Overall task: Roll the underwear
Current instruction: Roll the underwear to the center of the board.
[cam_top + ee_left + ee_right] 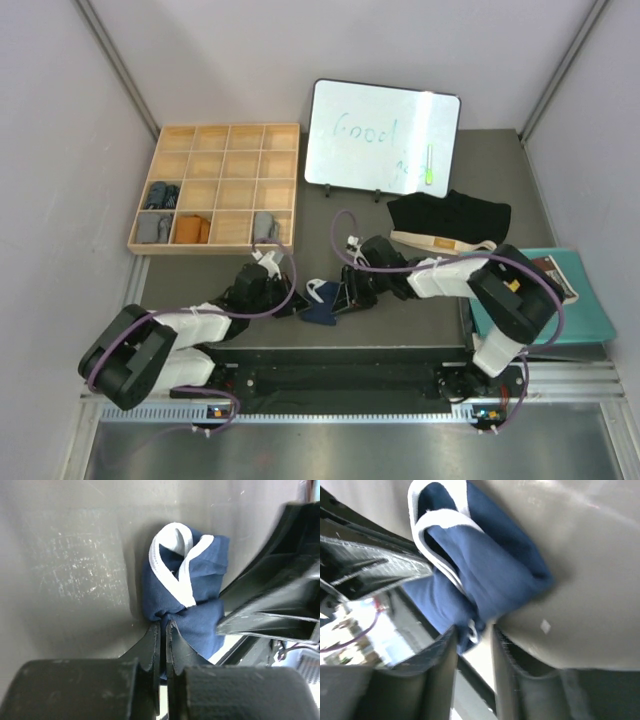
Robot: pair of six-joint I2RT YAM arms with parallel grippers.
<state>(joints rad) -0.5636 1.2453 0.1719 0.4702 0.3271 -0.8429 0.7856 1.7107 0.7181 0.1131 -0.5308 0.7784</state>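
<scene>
At the upper left of the top view the wooden tray (200,247) has a few rolled cloths in its lower compartments. Whether one of them is the grey briefs cannot be told.

Lower and toward the centre, the left hand (288,300) reaches in from the left. In its wrist view its fingers are pressed almost together and pinch a fold at the near edge of the navy briefs (185,595).

The navy briefs lie as a bunched lump on the counter (400,325) at the centre of the frame, directly between the two hands and touching both. The white trim loops across its top. In the left wrist view its longer side seems to run away from the fingers.

The right hand (472,635) comes from the right, fingers slightly parted and opening at the edge of the same cloth. Neither arm is nearer, so rolling likely depends on the two working against each other.

The black briefs (450,212) lie flat at right of centre, well apart, not yet rolled.
</scene>
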